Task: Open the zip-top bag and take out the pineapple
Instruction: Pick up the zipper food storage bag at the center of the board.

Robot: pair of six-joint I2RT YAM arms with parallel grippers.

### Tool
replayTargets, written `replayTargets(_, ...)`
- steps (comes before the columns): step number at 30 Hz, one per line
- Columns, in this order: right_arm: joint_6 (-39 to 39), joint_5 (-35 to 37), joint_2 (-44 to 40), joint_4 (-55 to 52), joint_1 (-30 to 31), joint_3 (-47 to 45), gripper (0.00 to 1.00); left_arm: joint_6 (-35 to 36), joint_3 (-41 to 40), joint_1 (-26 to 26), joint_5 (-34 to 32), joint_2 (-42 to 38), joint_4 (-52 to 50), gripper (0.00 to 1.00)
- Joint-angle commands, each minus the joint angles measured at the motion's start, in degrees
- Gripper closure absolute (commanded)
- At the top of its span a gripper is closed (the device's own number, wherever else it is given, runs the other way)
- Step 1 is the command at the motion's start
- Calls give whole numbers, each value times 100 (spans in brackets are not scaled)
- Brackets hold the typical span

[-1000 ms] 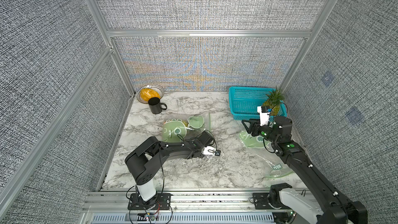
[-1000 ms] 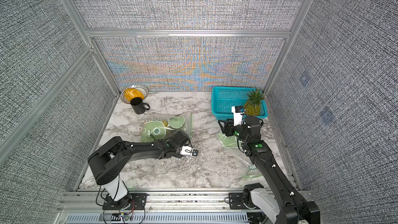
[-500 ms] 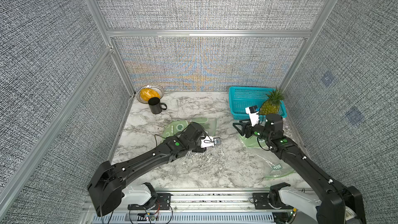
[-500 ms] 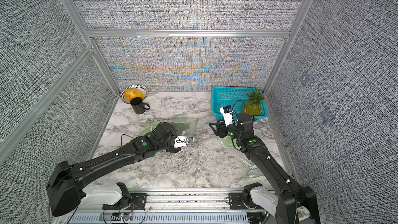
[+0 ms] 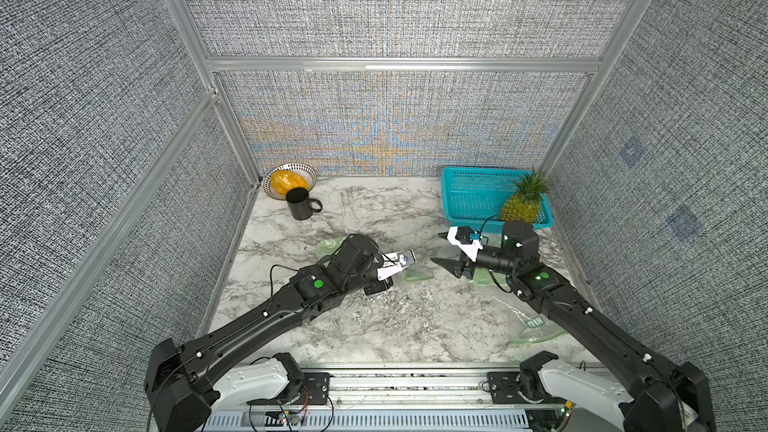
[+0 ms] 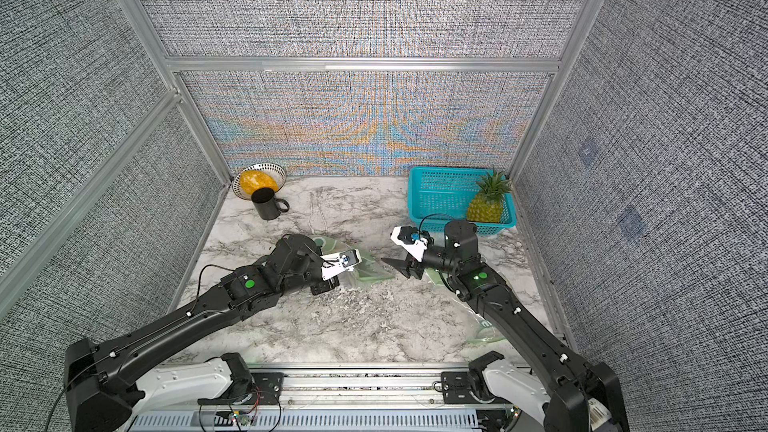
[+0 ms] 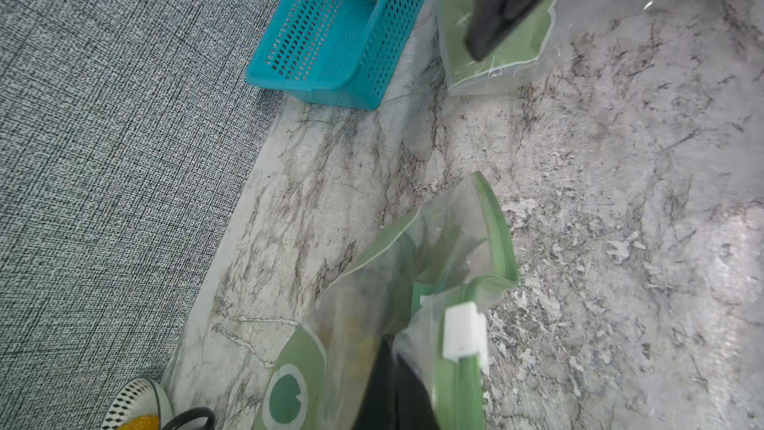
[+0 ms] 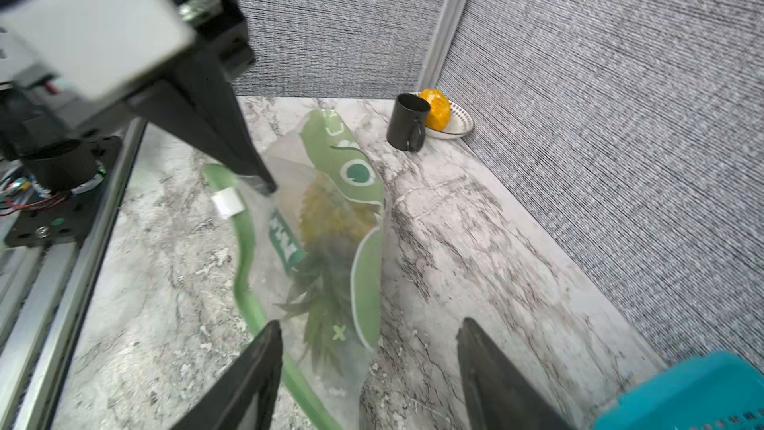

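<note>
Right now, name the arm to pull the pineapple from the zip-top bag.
Right. The right gripper is open, facing the pineapple in the zip-top bag; the left gripper is shut on its edge.

clear/green zip-top bag [image 8: 366, 279] on table [image 8: 463, 225], mouth open; pineapple [image 8: 328, 217] inside, on its side.

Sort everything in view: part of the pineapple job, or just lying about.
In the job: clear green-printed zip-top bag, yellow pineapple inside it, left gripper pinching the bag, open right gripper.
Lying about: teal plastic basket, second pineapple standing in it, second clear bag, black mug, patterned bowl with orange fruit.
</note>
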Motion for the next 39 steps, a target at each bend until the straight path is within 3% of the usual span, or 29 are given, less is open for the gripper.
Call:
replayTargets(1,-141,-235,-128,-317,301,-278,32,-259,95,7,-370,67,115,100)
replayTargets(5,246,68,-316,58,699,-923,31,-289,140,7,-422,130,107,100)
replayTargets(11,470,1346,-72,876,1216,-1419,31,-315,122,7,-406,51,84,100)
replayTargets(16,457,2240,431,1403,1272,-1530,32,-302,105,7,-382,-29,67,100)
replayTargets(27,64,2882,1424,2035,1273,-1377,35,-299,87,15,-331,-125,27,100)
replayTargets(31,-111,2920,1721,2054,1264,-1197,52,-327,72,15,-257,-216,44,100)
replayTargets(36,-195,2992,1668,2033,1264,-1000,97,-393,78,24,-183,-310,45,100)
replayTargets(39,-297,3060,1360,1475,1273,-697,100,-490,112,33,-163,-385,54,100)
